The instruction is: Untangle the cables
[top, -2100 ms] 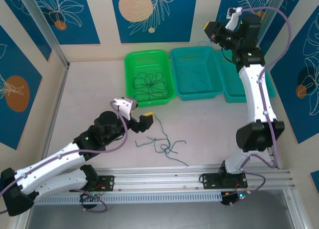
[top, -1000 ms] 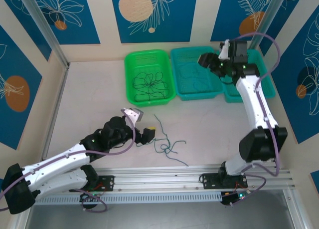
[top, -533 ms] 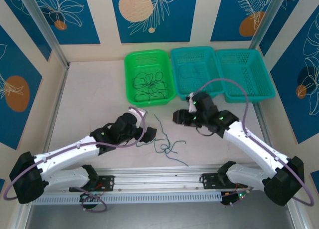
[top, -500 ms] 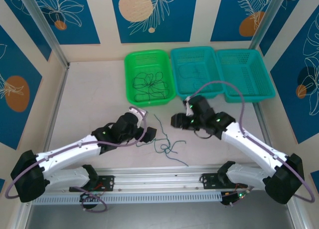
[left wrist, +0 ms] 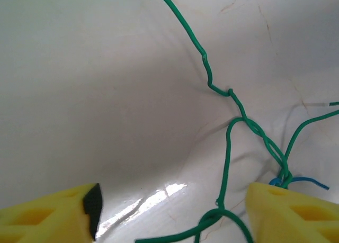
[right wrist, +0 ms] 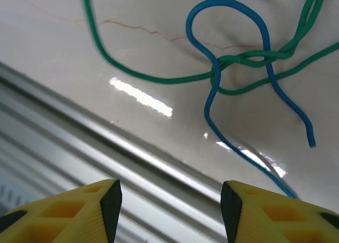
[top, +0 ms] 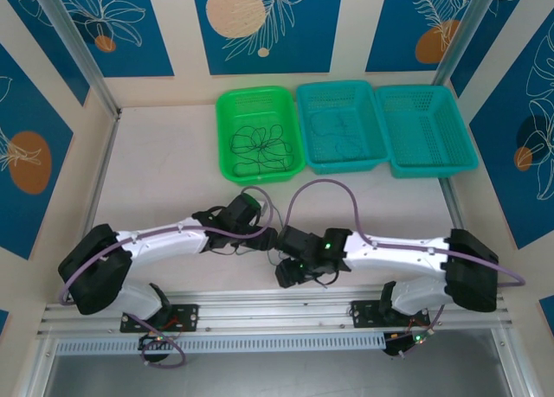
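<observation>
Rail (top: 242,309): noted along the table's near edge, far to the near side of the green basket (top: 222,137).
Right gripper (top: 291,272): set low just beyond the rail, nearward and slightly right of the green basket. In the wrist view (right wrist: 169,203) the yellow fingers (right wrist: 100,208) are spread wide and nothing is held.
Left gripper (top: 265,239): set nearward of the green basket, closer to it than the right gripper. In the wrist view (left wrist: 172,206) it is spread wide and nothing is clamped; a green loop is seen on the table between the fingers.
Cables (left wrist: 228,147): a loose tangle is found on the table (top: 156,172) between the two grippers, nearward of the green basket. Green strands (right wrist: 159,80) are twisted around a blue strand (right wrist: 212,95) at one crossing.
Green basket contents: dark curled strands (top: 258,148) are seen inside.
Teal basket (top: 346,167): placed just beside the green basket's right wall.
Second teal basket (top: 433,171): placed farther right of the green basket, just beside the first teal one.
</observation>
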`<state>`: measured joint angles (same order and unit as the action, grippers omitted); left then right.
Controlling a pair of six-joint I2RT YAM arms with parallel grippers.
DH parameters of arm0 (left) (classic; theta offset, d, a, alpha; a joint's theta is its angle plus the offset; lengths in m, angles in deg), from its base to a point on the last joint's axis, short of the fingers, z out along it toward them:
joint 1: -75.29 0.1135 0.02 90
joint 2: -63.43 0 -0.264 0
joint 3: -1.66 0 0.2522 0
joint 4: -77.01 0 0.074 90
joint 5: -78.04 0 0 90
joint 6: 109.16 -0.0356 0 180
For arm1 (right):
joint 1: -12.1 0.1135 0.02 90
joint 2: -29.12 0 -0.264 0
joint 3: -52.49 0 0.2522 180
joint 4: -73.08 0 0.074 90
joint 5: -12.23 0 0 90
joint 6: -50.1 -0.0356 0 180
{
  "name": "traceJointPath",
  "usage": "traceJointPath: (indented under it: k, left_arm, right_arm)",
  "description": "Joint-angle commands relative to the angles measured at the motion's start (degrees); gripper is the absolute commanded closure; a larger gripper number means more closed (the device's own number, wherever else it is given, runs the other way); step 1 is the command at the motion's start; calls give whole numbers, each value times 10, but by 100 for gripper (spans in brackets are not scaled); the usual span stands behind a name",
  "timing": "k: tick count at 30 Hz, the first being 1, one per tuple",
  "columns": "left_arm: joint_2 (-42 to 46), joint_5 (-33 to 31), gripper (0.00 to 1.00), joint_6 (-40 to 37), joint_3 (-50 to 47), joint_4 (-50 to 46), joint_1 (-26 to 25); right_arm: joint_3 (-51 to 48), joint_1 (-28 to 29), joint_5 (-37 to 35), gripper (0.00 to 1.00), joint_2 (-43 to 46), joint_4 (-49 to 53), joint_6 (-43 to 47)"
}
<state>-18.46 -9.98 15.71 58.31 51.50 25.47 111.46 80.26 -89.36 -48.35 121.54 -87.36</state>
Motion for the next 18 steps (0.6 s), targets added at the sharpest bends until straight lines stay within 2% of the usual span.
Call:
traceJointPath:
  k: [1, 8, 14, 18]
  left_arm:
    - [-2, 3, 35, 25, -4, 31, 5]
    - [-5, 3, 52, 41, -28, 61, 6]
    - [-3, -11, 73, 47, -41, 72, 7]
    - [-2, -21, 84, 44, -45, 68, 9]
  right_arm:
    - [12, 3, -48, 47, -48, -8, -26]
    - [14, -3, -78, 53, -116, -50, -10]
    - [24, -8, -72, 79, -154, -70, 2]
    - [31, -8, -86, 91, -156, -62, 13]
